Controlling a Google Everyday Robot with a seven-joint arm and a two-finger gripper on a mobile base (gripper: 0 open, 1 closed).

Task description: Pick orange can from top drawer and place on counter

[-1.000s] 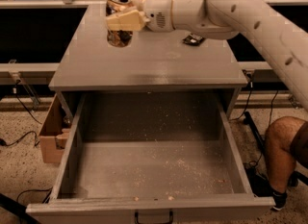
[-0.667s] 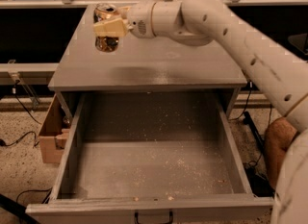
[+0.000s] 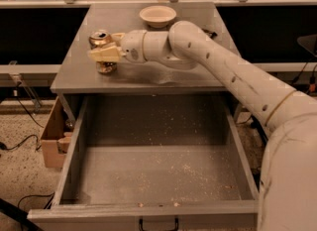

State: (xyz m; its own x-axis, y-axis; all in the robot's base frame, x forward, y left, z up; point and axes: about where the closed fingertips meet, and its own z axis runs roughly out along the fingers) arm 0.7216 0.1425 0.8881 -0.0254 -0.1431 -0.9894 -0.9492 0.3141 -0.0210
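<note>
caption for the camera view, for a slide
The gripper holds the orange can at the counter, beyond the open top drawer holding only crumbs; a pale bowl sits farther back.

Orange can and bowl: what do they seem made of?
The orange can: likely thin metal, glossy silver top with pull tab, gripped by the end effector at the left of the counter. The bowl: pale, matte; ceramic or plastic, cannot tell.

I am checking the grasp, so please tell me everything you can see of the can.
The can is small and cylindrical, with a shiny silver top and brownish-orange sides. It is upright at the left part of the counter. The gripper is shut on its middle and hides part of its side. Whether its base touches the counter cannot be told.
</note>
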